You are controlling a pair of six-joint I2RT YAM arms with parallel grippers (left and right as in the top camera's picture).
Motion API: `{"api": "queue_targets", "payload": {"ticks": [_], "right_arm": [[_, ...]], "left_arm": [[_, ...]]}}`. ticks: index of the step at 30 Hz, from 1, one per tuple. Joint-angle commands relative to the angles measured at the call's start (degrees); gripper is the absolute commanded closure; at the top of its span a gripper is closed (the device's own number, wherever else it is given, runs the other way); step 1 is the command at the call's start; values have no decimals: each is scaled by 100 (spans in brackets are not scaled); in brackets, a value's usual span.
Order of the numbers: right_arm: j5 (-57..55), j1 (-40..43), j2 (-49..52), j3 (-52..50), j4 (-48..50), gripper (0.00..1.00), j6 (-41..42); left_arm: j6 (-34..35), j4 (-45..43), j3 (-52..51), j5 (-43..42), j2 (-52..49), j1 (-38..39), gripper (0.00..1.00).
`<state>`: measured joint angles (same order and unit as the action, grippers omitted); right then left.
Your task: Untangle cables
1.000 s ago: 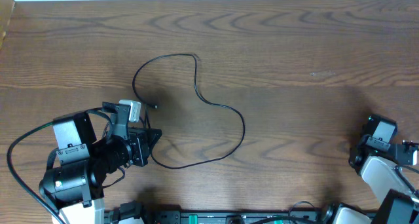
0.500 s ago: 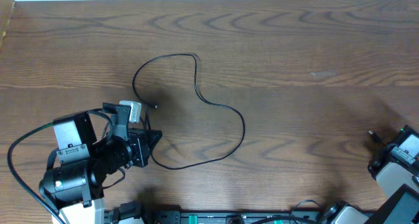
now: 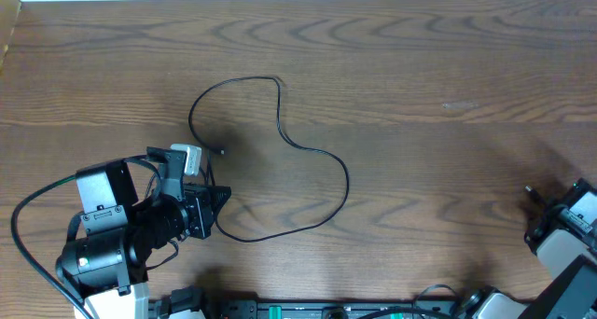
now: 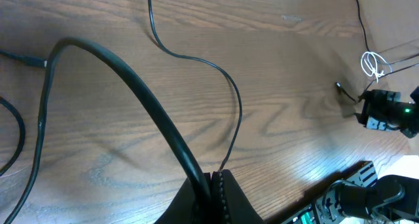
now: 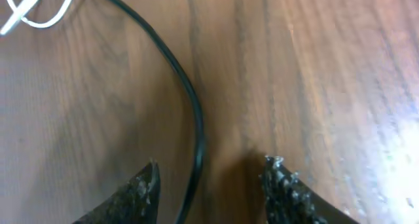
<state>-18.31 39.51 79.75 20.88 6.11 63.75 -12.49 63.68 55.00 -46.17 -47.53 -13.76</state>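
A thin black cable [image 3: 284, 131] lies in one loose open loop on the wooden table, with a small plug end [image 3: 221, 152] near my left arm. My left gripper [image 3: 216, 200] is shut on the cable partway along. In the left wrist view the cable [image 4: 230, 99] on the table passes behind the closed jaws [image 4: 216, 179]. My right gripper [image 5: 211, 175] is open, low over the table at the far right. A black cord [image 5: 190, 99] lies between its fingers, not gripped. A white looped section [image 5: 29, 11] shows above it; it also shows in the left wrist view [image 4: 372, 63].
The held cable [image 4: 131, 86] arcs up out of the jaws, close to the left wrist camera. My right arm [image 3: 567, 233] sits at the table's right front corner. The table's front edge with the arm mounts [image 3: 308, 310] runs along the bottom.
My right arm moved right and slightly toward the front edge between one second and half a second ago, and is still moving. My left gripper and the cable loop have not moved.
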Motion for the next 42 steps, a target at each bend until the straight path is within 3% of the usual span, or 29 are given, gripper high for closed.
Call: {"api": "queue_targets", "payload": {"ticks": [1, 15, 16, 19, 21, 28, 39, 40, 42], "right_arm": [[138, -28, 330, -24, 37, 53, -63], [1176, -28, 1648, -24, 1873, 62, -212], [1213, -28, 1674, -24, 1947, 66, -212], [1255, -28, 1690, -22, 2186, 94, -212], [1270, -22, 1690, -20, 2409, 99, -212], [1335, 24, 1690, 76, 3073, 99, -179], [4800, 667, 1690, 994, 5914, 99, 1231], [5145, 706, 1690, 1119, 5919, 92, 1241], [5807, 730, 1690, 1274, 5794, 39, 1252]], "left_arm": [[-94, 15, 24, -31, 4, 13, 93], [-74, 37, 24, -31, 4, 13, 92], [-76, 35, 24, -31, 4, 13, 93], [-74, 37, 24, -31, 4, 13, 92], [-74, 39, 24, -31, 4, 13, 92], [-74, 39, 24, -31, 4, 13, 93], [-74, 37, 24, -28, 4, 13, 93], [-76, 35, 24, -28, 4, 13, 93], [-76, 35, 24, -28, 4, 13, 92]]}}
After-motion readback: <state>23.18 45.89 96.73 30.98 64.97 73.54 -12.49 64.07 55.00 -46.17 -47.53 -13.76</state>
